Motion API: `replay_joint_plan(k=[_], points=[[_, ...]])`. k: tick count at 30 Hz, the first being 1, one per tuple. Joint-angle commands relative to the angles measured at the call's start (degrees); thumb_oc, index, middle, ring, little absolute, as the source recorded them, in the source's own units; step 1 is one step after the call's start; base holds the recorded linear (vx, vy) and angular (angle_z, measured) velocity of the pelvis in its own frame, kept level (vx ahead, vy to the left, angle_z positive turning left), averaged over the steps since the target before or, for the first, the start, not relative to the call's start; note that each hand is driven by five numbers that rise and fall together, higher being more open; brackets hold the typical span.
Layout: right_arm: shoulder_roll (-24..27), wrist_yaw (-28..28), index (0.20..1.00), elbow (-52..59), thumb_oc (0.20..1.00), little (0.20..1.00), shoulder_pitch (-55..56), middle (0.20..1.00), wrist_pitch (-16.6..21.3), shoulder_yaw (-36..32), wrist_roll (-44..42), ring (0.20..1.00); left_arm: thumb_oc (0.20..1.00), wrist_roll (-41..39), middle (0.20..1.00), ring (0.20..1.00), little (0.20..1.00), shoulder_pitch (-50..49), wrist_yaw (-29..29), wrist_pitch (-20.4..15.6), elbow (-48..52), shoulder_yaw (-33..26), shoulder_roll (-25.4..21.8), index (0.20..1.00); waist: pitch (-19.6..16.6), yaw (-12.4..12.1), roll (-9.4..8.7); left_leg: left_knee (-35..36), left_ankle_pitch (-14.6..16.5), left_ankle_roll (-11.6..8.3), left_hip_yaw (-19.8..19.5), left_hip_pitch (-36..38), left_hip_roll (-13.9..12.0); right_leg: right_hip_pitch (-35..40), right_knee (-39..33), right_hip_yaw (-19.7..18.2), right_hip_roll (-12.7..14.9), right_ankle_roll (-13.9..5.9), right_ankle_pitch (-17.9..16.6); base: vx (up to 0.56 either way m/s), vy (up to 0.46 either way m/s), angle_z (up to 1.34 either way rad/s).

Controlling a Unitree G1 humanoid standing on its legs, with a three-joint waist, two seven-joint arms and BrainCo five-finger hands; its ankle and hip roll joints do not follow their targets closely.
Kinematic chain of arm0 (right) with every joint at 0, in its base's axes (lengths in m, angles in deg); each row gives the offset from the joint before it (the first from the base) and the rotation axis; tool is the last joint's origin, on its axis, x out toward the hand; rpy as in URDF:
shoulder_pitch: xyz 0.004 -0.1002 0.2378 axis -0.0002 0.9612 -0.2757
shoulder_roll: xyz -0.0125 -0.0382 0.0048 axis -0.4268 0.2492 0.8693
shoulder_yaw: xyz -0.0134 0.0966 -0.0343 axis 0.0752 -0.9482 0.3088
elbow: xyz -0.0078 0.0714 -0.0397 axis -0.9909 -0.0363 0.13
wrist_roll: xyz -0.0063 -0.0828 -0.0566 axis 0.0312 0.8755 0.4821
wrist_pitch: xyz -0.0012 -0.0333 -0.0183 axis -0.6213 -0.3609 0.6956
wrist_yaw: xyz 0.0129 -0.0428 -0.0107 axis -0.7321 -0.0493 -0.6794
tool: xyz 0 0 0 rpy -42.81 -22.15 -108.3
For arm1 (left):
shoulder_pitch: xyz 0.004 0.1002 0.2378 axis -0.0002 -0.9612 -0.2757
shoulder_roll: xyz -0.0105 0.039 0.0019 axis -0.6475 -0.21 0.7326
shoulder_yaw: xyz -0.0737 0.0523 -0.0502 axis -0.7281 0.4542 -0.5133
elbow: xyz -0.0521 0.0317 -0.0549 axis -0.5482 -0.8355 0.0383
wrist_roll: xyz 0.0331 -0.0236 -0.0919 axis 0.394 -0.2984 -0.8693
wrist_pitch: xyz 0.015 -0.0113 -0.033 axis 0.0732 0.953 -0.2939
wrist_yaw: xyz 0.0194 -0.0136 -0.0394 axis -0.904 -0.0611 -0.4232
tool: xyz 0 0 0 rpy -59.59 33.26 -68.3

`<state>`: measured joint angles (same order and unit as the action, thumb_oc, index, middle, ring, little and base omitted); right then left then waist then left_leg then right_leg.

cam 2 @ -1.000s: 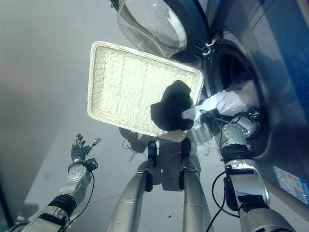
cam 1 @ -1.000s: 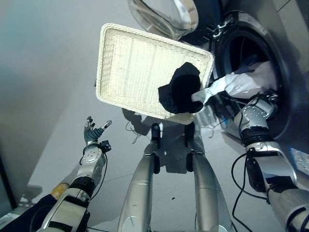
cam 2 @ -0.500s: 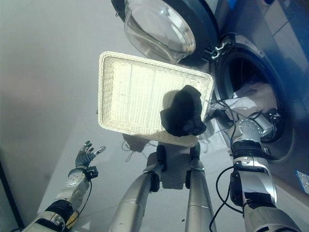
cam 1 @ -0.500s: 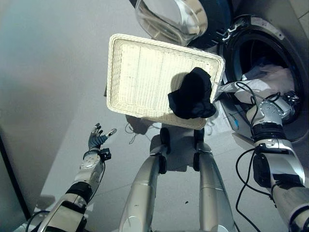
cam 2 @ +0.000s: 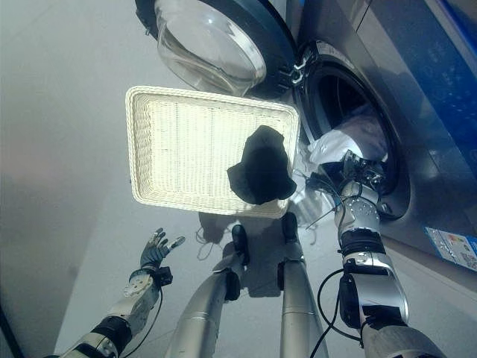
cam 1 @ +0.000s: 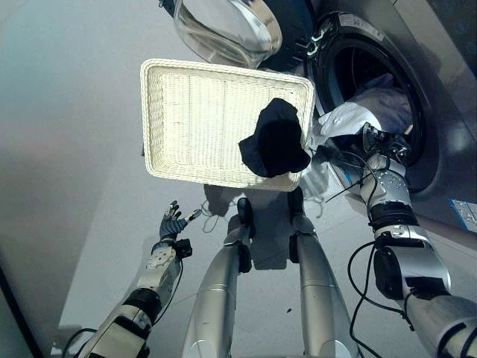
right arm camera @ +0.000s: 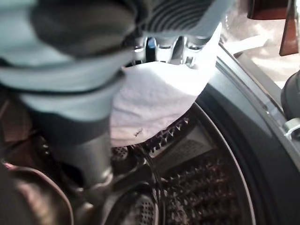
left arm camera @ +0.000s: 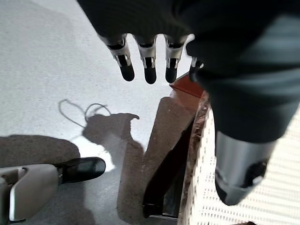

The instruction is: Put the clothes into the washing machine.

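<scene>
A white wicker basket (cam 1: 195,119) stands on its stand before the washing machine (cam 1: 440,89), whose round door (cam 1: 223,30) hangs open beside the drum opening. A black garment (cam 1: 274,142) lies in the basket's corner nearest the machine, draped partly over the rim; its place in the basket matches that of half a second ago. A white garment (cam 1: 358,115) lies in the mouth of the drum (right arm camera: 197,187), one end trailing out over the lower rim toward the basket. The right hand (cam 1: 381,143) is at the drum opening, against the white garment; in the right wrist view the cloth (right arm camera: 154,98) lies bunched under the fingers (right arm camera: 161,49), which close over it, with the perforated drum wall below. Compared with one second ago, when a long tail of white cloth reached across to the basket's edge, more of the garment now sits inside the opening. The left hand (cam 1: 173,224) is held low above the floor (cam 1: 74,186), well apart from the basket, its fingers (left arm camera: 150,65) straight, spread and holding nothing, as in the earlier frames. The whole scene sits differently in the head views than before, since the camera has moved.
</scene>
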<state>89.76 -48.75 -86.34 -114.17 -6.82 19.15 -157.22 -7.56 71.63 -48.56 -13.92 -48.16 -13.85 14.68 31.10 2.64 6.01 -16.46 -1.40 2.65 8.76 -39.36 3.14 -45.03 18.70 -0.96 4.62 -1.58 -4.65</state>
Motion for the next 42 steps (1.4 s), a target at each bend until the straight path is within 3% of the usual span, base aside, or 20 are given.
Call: replay_joint_plan(k=[1,3,4,5,8,9,11,16,19,21,30,39,41,42], points=[[6.1,-5.3,1.000,0.5,1.000,1.000,1.1,1.000,0.9,0.7,0.2,1.000,1.000,-1.5,1.000,1.000,1.000,-1.3,-0.9,-2.1,-1.7,-1.0,2.0,1.000,-1.3,-0.1,6.46,4.1,-1.6,-5.46,-3.1,1.2,0.5,0.5,6.8,4.7,-4.3,0.23,9.5,-0.03,0.057,-0.02],[5.7,-4.3,1.000,0.3,1.000,1.000,1.2,1.000,8.0,0.8,0.2,1.000,1.000,-2.1,1.000,1.000,1.000,-1.2,-0.3,-2.4,-2.9,-1.3,2.4,1.000,-1.3,-0.1,6.06,4.1,-1.9,-5.39,-3.2,0.5,0.4,0.1,6.0,4.6,-4.4,0.11,8.7,-0.03,0.062,0.01],[5.5,-4.0,1.000,0.4,1.000,1.000,1.2,1.000,8.7,0.8,0.2,1.000,1.000,-2.1,1.000,1.000,1.000,-1.1,-0.2,-2.4,-3.0,-1.3,2.4,1.000,-1.3,-0.2,6.01,4.2,-1.9,-5.37,-3.2,0.4,0.4,0.0,5.8,4.6,-4.4,0.11,8.6,-0.01,0.041,0.04],[4.6,-2.7,1.000,0.7,1.000,1.000,1.6,1.000,11.9,0.4,0.2,1.000,1.000,-2.6,1.000,1.000,1.000,-0.9,0.2,-2.7,-3.6,-1.3,2.6,1.000,-1.3,-0.1,5.84,4.2,-2.0,-5.26,-3.2,0.2,0.4,-0.1,5.5,4.6,-4.5,0.13,8.3,-0.01,0.024,0.04],[3.3,-2.4,1.000,0.8,1.000,1.000,2.2,1.000,14.1,0.0,0.2,1.000,1.000,-2.7,1.000,1.000,1.000,-0.6,0.6,-3.1,-4.0,-1.3,3.0,1.000,-1.3,-0.1,5.80,4.3,-2.1,-5.16,-3.2,-0.1,0.4,-0.3,5.4,4.5,-4.6,0.11,8.1,-0.01,0.025,0.02],[0.8,-1.9,1.000,2.3,1.000,1.000,3.4,1.000,16.7,-0.5,0.2,1.000,1.000,-2.9,1.000,1.000,1.000,-0.4,0.8,-3.9,-4.3,-1.2,3.4,1.000,-1.3,-0.1,5.73,4.5,-2.3,-4.95,-3.2,-0.6,0.5,-0.8,5.1,4.3,-4.8,0.05,7.8,-0.02,0.023,0.04],[-0.3,-2.0,1.000,2.9,1.000,1.000,4.1,1.000,17.3,-0.5,0.2,1.000,1.000,-2.9,1.000,1.000,1.000,-0.5,0.8,-4.2,-4.3,-1.1,3.6,1.000,-1.3,-0.1,5.71,4.7,-2.4,-4.88,-3.2,-0.7,0.6,-0.8,4.9,4.3,-4.9,0.05,7.6,-0.03,0.031,0.03],[-2.7,-7.4,1.000,-2.9,1.000,1.000,9.0,1.000,16.6,4.4,0.4,1.000,1.000,-3.3,1.000,1.000,1.000,-0.7,-0.2,-5.1,-4.0,-0.8,4.8,1.000,-1.3,0.2,6.01,5.2,-2.7,-4.79,-3.0,-1.1,0.9,-1.4,4.6,3.8,-4.8,-0.07,7.4,-0.01,0.054,0.01],[-4.3,-3.6,1.000,-6.1,1.000,1.000,11.4,1.000,18.3,8.0,15.8,1.000,1.000,-3.8,1.000,1.000,1.000,-0.9,-0.4,-5.3,-4.0,-0.7,5.8,1.000,-1.3,0.5,6.22,5.3,-2.3,-5.00,-2.8,-0.8,1.1,-1.3,4.8,3.5,-4.6,-0.04,8.2,0.00,0.071,-0.02],[-4.6,-2.8,1.000,-7.4,1.000,1.000,12.6,1.000,18.9,9.5,21.7,1.000,1.000,-3.9,1.000,1.000,1.000,-0.9,-0.2,-5.6,-4.1,-1.1,6.2,1.000,-1.3,0.5,6.39,5.5,-3.1,-5.05,-2.6,-1.6,0.9,-1.9,4.2,3.4,-4.7,0.04,7.3,-0.01,0.062,-0.03],[-5.8,-6.8,1.000,-12.0,1.000,1.000,16.1,1.000,13.9,11.9,23.6,1.000,1.000,-4.2,1.000,1.000,1.000,-1.2,0.2,-6.6,-5.1,-1.4,7.7,1.000,-1.3,0.7,6.17,6.0,-3.5,-5.17,-2.8,-1.9,0.9,-1.9,3.3,3.0,-4.7,0.10,7.0,0.00,0.028,-0.06],[-5.3,2.0,1.000,-15.8,1.000,1.000,15.7,1.000,14.2,14.9,39.2,1.000,1.000,-4.4,1.000,1.000,1.000,-0.5,-0.4,-6.8,-5.3,-1.1,8.4,1.000,-1.3,0.6,6.19,4.1,-2.8,-5.36,-3.0,-3.2,0.9,-3.2,4.2,3.0,-4.3,0.12,7.5,0.00,0.000,0.00],[-4.8,3.3,1.000,-17.1,1.000,1.000,15.0,1.000,12.2,15.3,42.6,1.000,1.000,-4.3,1.000,1.000,1.000,-0.2,-0.4,-7.1,-5.4,-1.0,8.5,1.000,-1.3,0.4,6.32,3.4,-2.7,-5.29,-3.3,-4.1,0.9,-4.1,4.7,3.0,-4.3,0.16,7.6,0.01,-0.016,0.00],[-4.0,4.5,1.000,-18.8,1.000,1.000,14.0,1.000,8.2,15.9,47.1,1.000,1.000,-4.4,1.000,1.000,1.000,0.2,-0.5,-7.1,-5.1,-0.8,8.4,1.000,-1.3,0.1,6.49,2.4,-2.4,-5.22,-3.5,-5.4,0.9,-5.4,5.6,3.1,-4.2,0.21,7.9,0.01,-0.031,0.00]])
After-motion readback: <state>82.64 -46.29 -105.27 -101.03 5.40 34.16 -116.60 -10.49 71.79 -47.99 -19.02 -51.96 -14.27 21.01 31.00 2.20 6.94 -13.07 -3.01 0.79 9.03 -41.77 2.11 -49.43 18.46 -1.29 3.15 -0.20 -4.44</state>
